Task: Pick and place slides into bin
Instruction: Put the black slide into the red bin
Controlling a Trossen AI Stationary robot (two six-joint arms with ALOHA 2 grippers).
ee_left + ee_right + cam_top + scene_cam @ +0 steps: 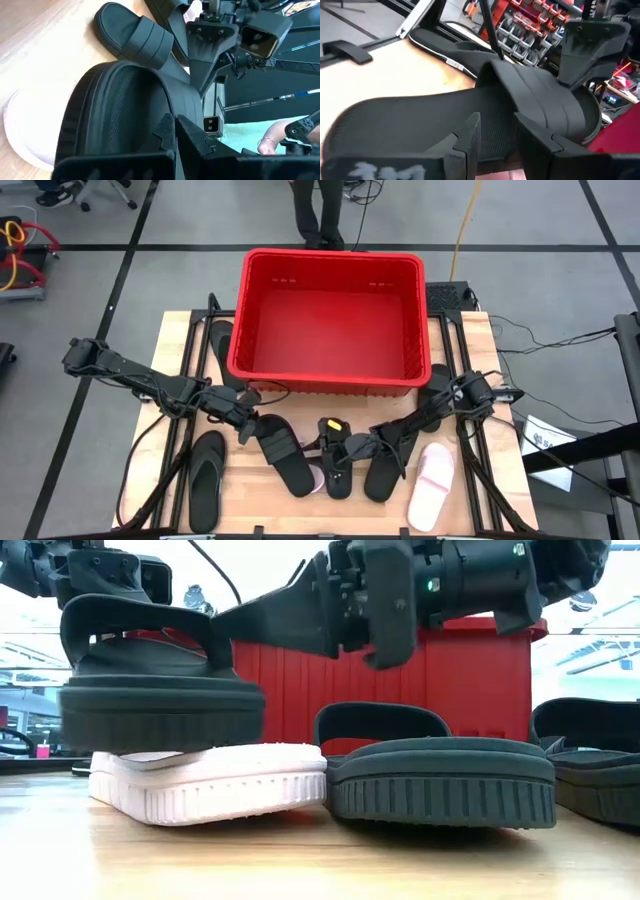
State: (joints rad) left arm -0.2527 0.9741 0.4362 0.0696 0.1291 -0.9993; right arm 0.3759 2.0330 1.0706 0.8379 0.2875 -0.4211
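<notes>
The left gripper [248, 420] has its jaws pressed together on a black slide [283, 453], which lies over a white one [210, 785] on the counter [250, 500]. The right gripper [352, 448] hovers nearby; its jaws are part open. The bin [330, 380] stands behind.

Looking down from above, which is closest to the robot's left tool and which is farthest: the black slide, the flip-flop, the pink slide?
1. Black slide: gripped in the left tool, near the table's middle.
2. Flip-flop: on the left, toward the table's front edge.
3. Pink slide: far over on the right, beyond the right tool.
</notes>
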